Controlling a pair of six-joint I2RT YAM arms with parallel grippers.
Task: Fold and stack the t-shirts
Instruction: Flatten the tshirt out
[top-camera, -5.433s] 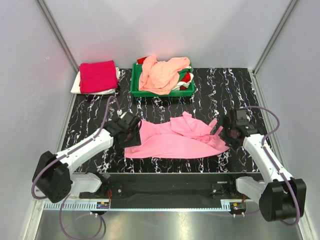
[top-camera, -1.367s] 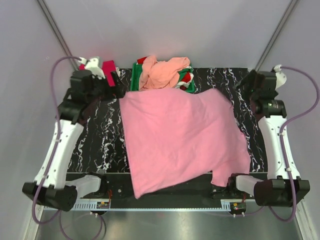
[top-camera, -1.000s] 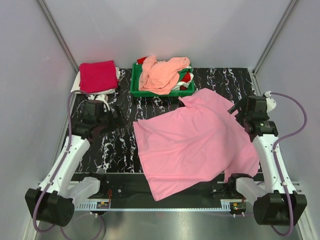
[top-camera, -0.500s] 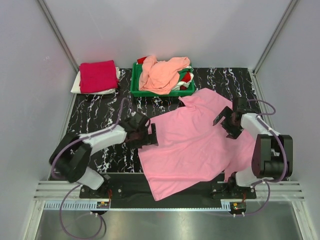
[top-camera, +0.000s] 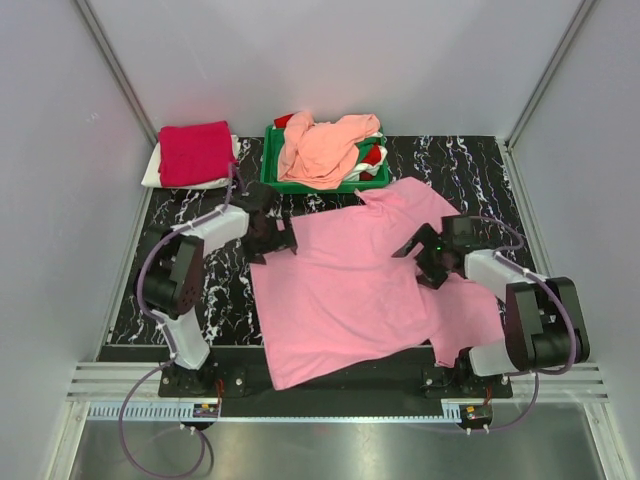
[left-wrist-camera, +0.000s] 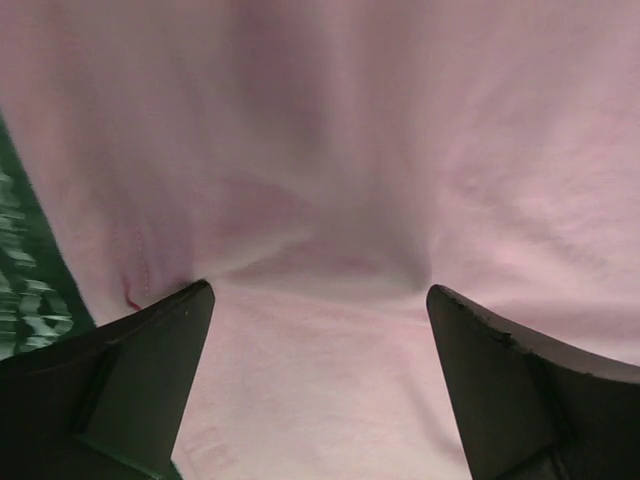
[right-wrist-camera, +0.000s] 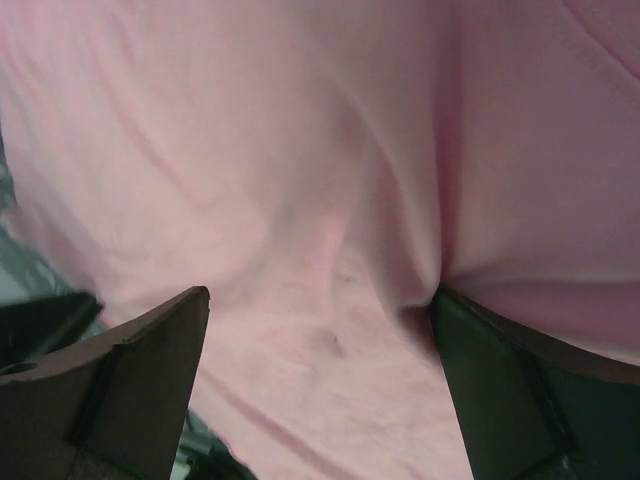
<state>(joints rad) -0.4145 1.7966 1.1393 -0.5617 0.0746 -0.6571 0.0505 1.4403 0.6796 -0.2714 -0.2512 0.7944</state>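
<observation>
Two pincers, left pincer (top-camera: 272, 238) and right pincer (top-camera: 425, 262), splayed wide, gripping nothing, pressing on the pink t-shirt (top-camera: 350, 290) spread flat beneath and between them. Smoothing step, probably. Next: pinching an edge for the first fold. Black marbled surface (top-camera: 460, 170) underneath; beyond the left pincer, folded crimson t-shirt (top-camera: 195, 152) and green tray (top-camera: 268, 170); pale walls around.

Table (top-camera: 470, 160): black top w/ white veining.
Centre: pink tee (top-camera: 350, 290) spread open, a few wrinkles, near-L corner hangs over front edge.
Far-L corner: folded stack, white tee (top-camera: 152, 176) at bottom, crimson tee (top-camera: 195, 152) on it.
Far-mid: green tray (top-camera: 310, 187), near pink tee's far edge.
</observation>
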